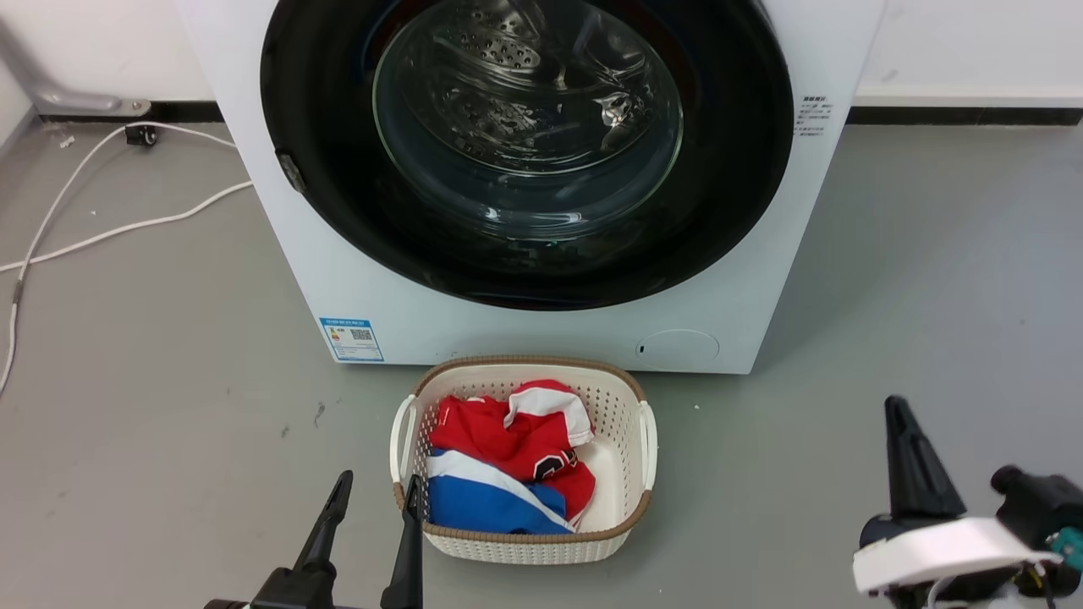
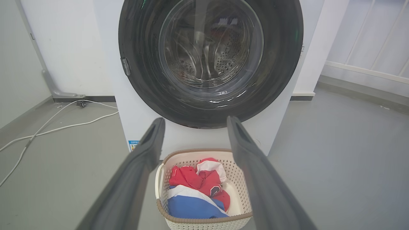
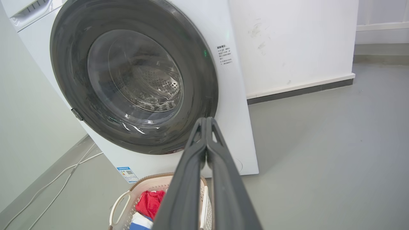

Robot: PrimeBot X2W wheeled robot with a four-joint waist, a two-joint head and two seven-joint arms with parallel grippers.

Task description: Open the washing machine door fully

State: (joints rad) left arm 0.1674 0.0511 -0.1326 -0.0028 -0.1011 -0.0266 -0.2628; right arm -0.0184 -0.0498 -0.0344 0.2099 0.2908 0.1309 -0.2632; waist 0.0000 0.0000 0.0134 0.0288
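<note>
Cream basket (image 1: 525, 363), red-blue clothes (image 1: 499, 444) inside, just before washing machine door (image 1: 526, 144)

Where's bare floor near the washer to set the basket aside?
Widest bare floor lies right of the washing machine, toward the wall. Floor left of the basket is free up to the white cables. Crowded: the narrow strip between basket and machine front.

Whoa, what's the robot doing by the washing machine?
A two-armed robot faces a white front-loading washing machine whose big round door, glossy black with a clear glass bowl, looks shut. Neither gripper touches it: the left gripper is open and the right gripper is shut, both short of the machine. A cream plastic laundry basket of red, white and blue clothes sits on the grey floor in front.
</note>
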